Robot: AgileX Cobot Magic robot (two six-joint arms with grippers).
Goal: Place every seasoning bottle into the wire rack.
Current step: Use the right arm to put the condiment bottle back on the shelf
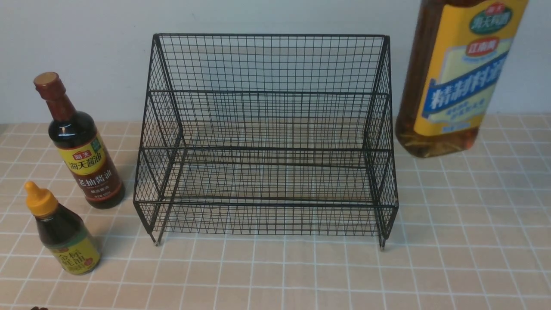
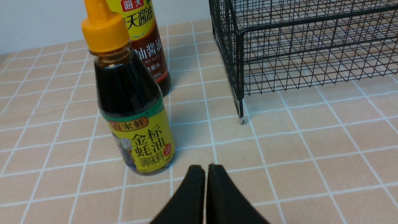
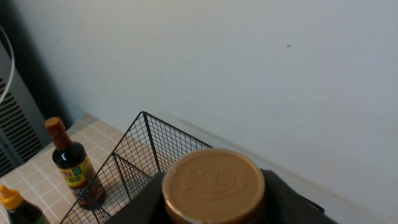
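Note:
The black wire rack (image 1: 264,142) stands mid-table with both tiers bare. To its left stand the tall dark soy bottle (image 1: 82,150) and, nearer me, the small dark bottle with a yellow nozzle cap (image 1: 62,232). The large amber bottle (image 1: 456,77) leans slightly at the rack's right, its top out of the front view. In the right wrist view my right gripper (image 3: 214,194) is shut on this bottle just under its tan cap (image 3: 213,180), beside the rack's corner (image 3: 143,113). My left gripper (image 2: 202,168) is shut on nothing, low over the tiles beside the small bottle (image 2: 133,118).
The table is covered in beige tiles (image 1: 301,275) and ends at a pale wall (image 1: 86,43) right behind the rack. A grey vented unit (image 3: 15,124) stands past the table's left end.

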